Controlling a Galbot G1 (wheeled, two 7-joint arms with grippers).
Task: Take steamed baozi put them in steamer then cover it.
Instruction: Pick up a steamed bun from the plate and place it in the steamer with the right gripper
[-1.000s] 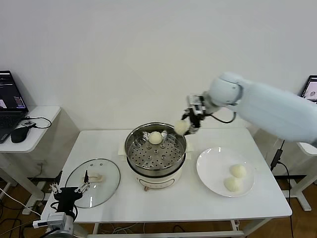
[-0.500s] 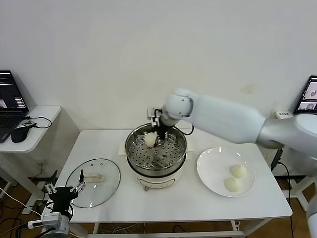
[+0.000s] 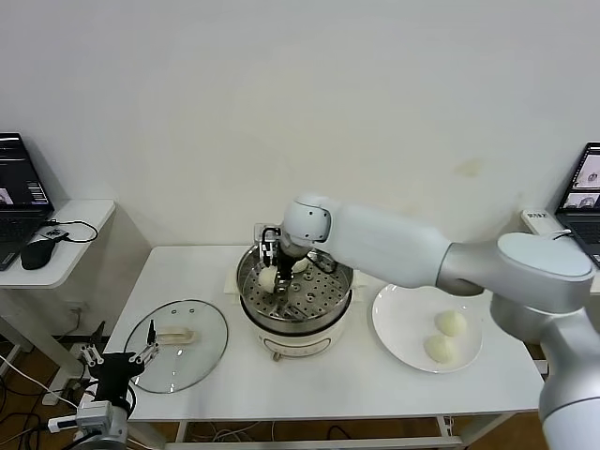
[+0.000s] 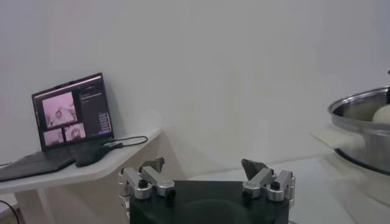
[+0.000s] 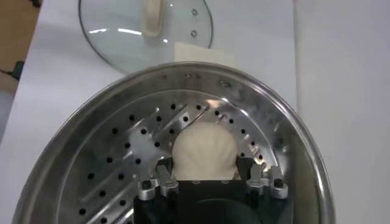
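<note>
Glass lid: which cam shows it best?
Head view: the whole cover lies flat on the table, left of the steamer. Right wrist view catches only part of it beyond the steamer rim. Left wrist view misses it.

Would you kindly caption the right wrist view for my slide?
Right tool lowers a bun into the steamer; lid lies beyond.

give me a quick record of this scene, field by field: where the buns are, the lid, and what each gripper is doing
right gripper: inside the steamer, shut on a steamed baozi just above the perforated floor
baozi already in steamer: one, behind the gripper
baozi on white plate: two
cover: off, flat on the table, left of the steamer
left gripper: open, parked near the table's front-left corner
</note>
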